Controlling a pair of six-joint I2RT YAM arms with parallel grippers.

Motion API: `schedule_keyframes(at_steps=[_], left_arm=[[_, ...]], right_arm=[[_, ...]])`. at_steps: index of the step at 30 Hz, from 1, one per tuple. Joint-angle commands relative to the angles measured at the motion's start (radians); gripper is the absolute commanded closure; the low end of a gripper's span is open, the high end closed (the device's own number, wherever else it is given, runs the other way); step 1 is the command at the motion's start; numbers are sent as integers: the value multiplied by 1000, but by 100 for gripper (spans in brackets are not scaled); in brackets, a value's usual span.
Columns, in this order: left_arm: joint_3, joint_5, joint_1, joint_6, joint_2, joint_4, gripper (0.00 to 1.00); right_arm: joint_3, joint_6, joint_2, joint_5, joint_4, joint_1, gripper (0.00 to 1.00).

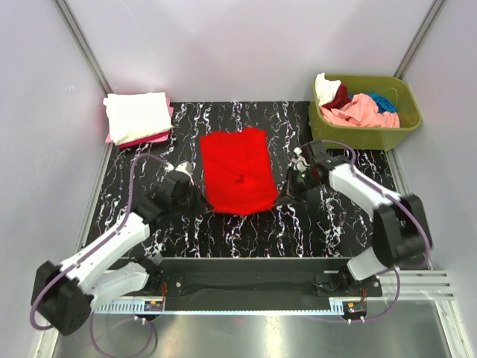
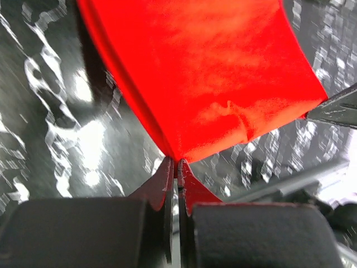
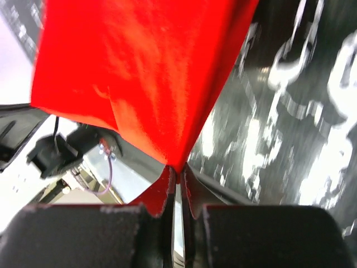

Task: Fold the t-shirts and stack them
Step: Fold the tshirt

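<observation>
Left of the bin (image 1: 358, 136), on the table (image 1: 320, 231), the red t-shirt (image 1: 237, 170) lies spread with my left hand (image 2: 177, 163) and right hand (image 3: 177, 168) each clamped on a near corner, so I'd raise both evenly, keeping the hem taut, and fold it toward its far edge.

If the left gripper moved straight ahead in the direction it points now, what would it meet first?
Most likely the red t-shirt: the left gripper is shut on its corner, and the cloth lies straight ahead.

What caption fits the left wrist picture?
Left end effector shut on a corner of the bright red cloth t-shirt.
</observation>
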State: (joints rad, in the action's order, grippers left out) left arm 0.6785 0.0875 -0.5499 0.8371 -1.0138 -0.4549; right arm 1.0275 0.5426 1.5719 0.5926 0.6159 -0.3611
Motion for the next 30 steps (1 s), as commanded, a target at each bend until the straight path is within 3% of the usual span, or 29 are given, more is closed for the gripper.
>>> schedule_keyframes(at_steps=[1, 6, 10, 17, 24, 30], left_arm=[[-5, -74, -83, 105, 116, -161, 100], [59, -129, -147, 152, 228, -315, 100], [173, -163, -147, 103, 190, -386, 100], [392, -235, -110, -22, 5, -441, 99], [500, -123, 40, -125, -150, -374, 100], [591, -71, 99, -177, -272, -352, 100]], right_arm=[[-73, 34, -180, 9, 97, -25, 100], [-132, 92, -355, -11, 160, -45, 100], [-41, 99, -375, -79, 212, -44, 100], [308, -16, -190, -240, 344, -33, 100], [437, -46, -43, -215, 326, 4, 100], [554, -72, 89, -203, 331, 31, 100]])
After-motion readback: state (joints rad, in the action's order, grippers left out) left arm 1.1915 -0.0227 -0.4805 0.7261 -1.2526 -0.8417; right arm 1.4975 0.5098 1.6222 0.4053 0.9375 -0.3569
